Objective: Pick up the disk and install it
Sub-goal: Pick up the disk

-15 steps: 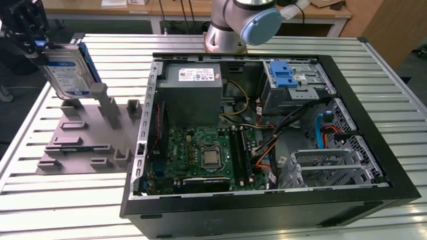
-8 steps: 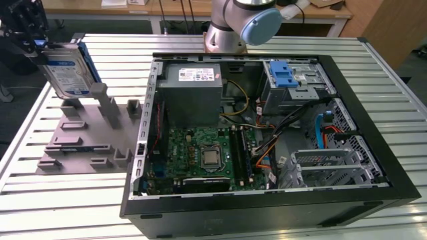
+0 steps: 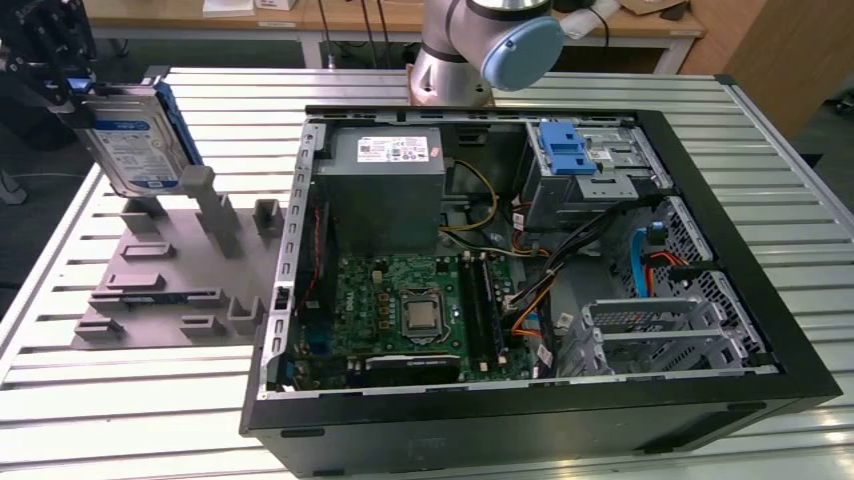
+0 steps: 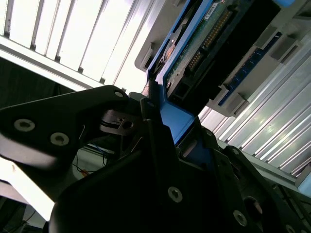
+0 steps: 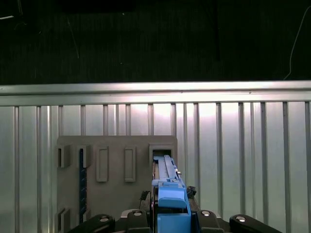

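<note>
1. Exterior view: the flat silver disk (image 3: pixel 127 140), framed in blue plastic, is clamped upright in the black pincer (image 3: pixel 70 98); a grey slotted holder (image 3: pixel 160 290) lies below the pincer.
2. Second wrist view: the disk's (image 4: pixel 204 43) blue frame is gripped.
3. First wrist view: the disk (image 5: pixel 167 182) is seen edge-on.

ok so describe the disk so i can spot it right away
At the exterior view's left of the open computer case sits a grey holder plate. Upright over it, in the gripper, is the disk: flat silver, white-and-blue label, blue bracket, unlike the plain grey posts below.
</note>
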Motion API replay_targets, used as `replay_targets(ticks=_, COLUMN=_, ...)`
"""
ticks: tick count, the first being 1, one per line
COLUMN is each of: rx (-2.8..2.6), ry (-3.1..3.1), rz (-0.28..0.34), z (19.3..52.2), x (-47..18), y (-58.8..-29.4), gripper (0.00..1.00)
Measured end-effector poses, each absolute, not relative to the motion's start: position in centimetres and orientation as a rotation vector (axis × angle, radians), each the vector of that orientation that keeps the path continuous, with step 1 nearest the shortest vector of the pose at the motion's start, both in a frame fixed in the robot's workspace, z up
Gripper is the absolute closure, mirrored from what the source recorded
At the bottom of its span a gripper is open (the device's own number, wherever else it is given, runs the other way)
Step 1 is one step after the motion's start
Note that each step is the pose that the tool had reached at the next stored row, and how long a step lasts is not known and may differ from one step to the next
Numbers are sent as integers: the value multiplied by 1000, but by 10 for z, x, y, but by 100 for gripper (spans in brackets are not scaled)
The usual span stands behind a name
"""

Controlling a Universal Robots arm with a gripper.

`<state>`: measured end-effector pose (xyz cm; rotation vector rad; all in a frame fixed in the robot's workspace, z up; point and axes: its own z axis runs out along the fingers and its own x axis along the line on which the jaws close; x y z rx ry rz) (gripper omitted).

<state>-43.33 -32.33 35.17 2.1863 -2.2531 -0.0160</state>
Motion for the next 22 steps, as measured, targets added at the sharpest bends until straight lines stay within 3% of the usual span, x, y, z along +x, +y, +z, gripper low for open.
replay_targets(ticks=22, rx=2186, ry=-2253, rz=-16, z=357, x=-433, y=-323, gripper=64)
